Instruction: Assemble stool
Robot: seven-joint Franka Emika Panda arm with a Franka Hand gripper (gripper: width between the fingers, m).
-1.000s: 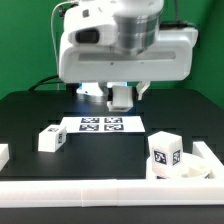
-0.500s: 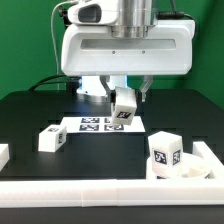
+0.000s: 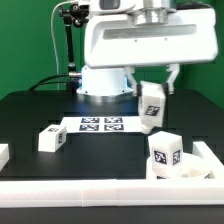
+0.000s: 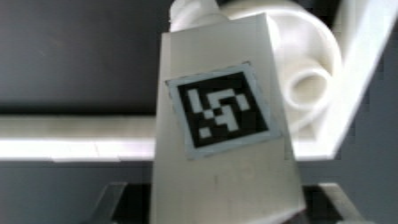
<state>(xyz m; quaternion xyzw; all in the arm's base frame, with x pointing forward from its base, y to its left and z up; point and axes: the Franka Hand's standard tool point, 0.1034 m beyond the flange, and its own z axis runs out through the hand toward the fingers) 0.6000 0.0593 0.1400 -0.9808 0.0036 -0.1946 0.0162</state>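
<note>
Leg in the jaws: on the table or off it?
Off it. Exterior view: the stool leg hangs tilted from the gripper, clear of the table; wrist view shows it clamped between the jaws.

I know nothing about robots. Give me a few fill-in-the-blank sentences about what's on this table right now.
1. The gripper is shut on a white leg, held ___ the black table.
2. Counting that one, ___ legs are in view: a second leg lies by the marker board, and a third leg stands at the seat.
3. In the wrist view, the held leg bears a square black-and-white ___.
Missing words: above; three; tag.
</note>
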